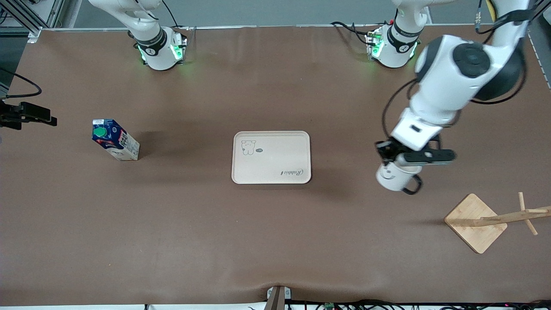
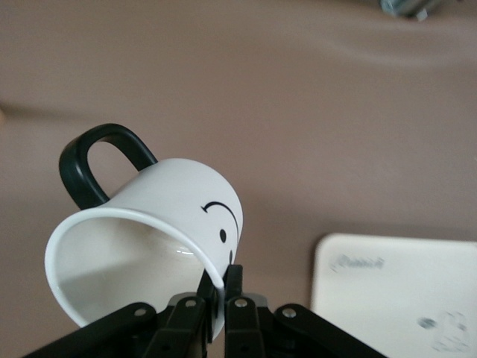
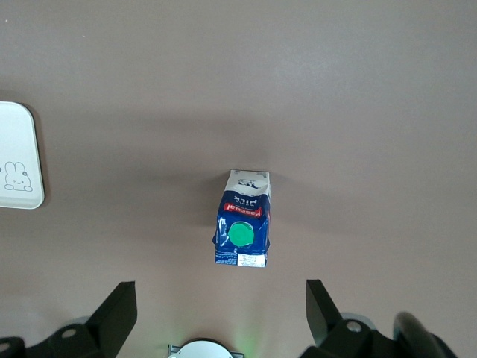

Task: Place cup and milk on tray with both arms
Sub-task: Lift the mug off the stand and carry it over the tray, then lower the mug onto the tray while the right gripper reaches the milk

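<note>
My left gripper (image 1: 392, 162) is shut on the rim of the white smiley cup (image 1: 395, 177) and holds it tilted in the air over the table, between the beige tray (image 1: 271, 157) and the wooden stand. In the left wrist view the fingers (image 2: 223, 287) pinch the cup's wall (image 2: 171, 216), with the tray (image 2: 395, 291) off to one side. The milk carton (image 1: 115, 140) stands toward the right arm's end of the table. My right gripper (image 3: 220, 298) is open and empty, high over the milk (image 3: 242, 220); its fingers show at the left edge of the front view.
A wooden stand with a square base (image 1: 475, 221) and pegs sits near the left arm's end, nearer the front camera than the cup. My right gripper (image 1: 26, 114) juts in at the table edge near the milk. The tray's corner (image 3: 19, 160) shows in the right wrist view.
</note>
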Motion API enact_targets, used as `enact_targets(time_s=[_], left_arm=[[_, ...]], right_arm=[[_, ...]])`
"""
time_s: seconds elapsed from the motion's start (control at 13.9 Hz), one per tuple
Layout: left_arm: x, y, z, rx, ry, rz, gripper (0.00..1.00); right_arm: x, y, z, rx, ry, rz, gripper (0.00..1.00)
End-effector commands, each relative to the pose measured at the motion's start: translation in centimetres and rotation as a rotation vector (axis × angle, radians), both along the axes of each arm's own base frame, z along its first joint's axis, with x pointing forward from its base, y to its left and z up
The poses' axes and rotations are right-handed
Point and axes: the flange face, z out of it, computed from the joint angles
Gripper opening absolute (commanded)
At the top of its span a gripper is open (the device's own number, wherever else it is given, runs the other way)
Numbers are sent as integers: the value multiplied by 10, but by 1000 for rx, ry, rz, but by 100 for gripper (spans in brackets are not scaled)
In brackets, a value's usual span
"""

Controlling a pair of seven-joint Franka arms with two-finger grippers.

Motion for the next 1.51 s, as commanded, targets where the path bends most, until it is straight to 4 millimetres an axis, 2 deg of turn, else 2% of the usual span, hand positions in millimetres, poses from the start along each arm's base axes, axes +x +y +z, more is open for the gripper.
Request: enact_targets(time_s=[0.0, 0.07, 0.14, 0.22, 0.29, 0.36, 0.5, 0.58, 0.72, 0.87, 1.08, 1.3, 1.44], left_arm=[[-1, -75, -23, -40, 132, 109, 0], [-9, -110, -38, -51, 177, 166, 0], [-13, -137, -50, -65, 209, 228, 0], [-14, -155, -61, -75, 235, 265, 0], [-19, -174, -73, -77, 257, 269, 0], [-24, -187, -89, -68, 285, 272, 0], [-28, -204, -119, -61, 334, 305, 0], [-40, -220, -137, -44, 365, 334, 0], [-51, -231, -164, -7, 393, 380, 0], [-62, -238, -185, 37, 408, 371, 0], [-68, -241, -201, 81, 390, 363, 0], [-68, -240, -215, 97, 397, 358, 0], [-66, -237, -217, 126, 354, 331, 0]], right_arm=[[0, -4, 4, -4, -3, -11, 100], [0, -5, 2, -3, 1, -11, 100], [4, -5, -7, -4, 13, -8, 100], [8, -8, -17, -4, 35, -13, 100], [8, -12, -18, -2, 33, -19, 100], [8, -20, -21, 1, 36, -33, 100], [23, -21, -61, 7, 98, -33, 100], [23, -24, -62, 1, 96, -36, 100], [25, -27, -75, -3, 130, -40, 100], [25, -21, -79, -8, 140, -38, 100], [2, -13, -134, 2, 218, -43, 100], [-41, -6, -186, 1, 149, -40, 100], [-48, -5, -200, -11, 132, -33, 100]])
